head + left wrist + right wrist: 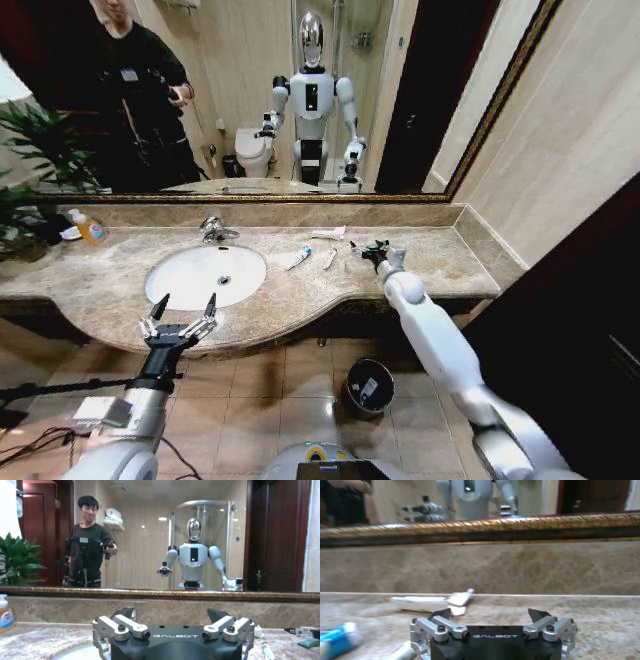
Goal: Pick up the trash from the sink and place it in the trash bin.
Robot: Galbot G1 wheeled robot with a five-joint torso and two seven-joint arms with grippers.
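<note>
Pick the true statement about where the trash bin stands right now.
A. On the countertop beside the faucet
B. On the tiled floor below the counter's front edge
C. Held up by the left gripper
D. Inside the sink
B. In the head view the trash bin sits on the floor tiles under the counter, beside the right arm; the left gripper hangs open at the counter's front edge and holds nothing.

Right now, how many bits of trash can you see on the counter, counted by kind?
white tube with a blue end: 1
slim white packets: 2
small green piece: 1
Total: 4
</note>
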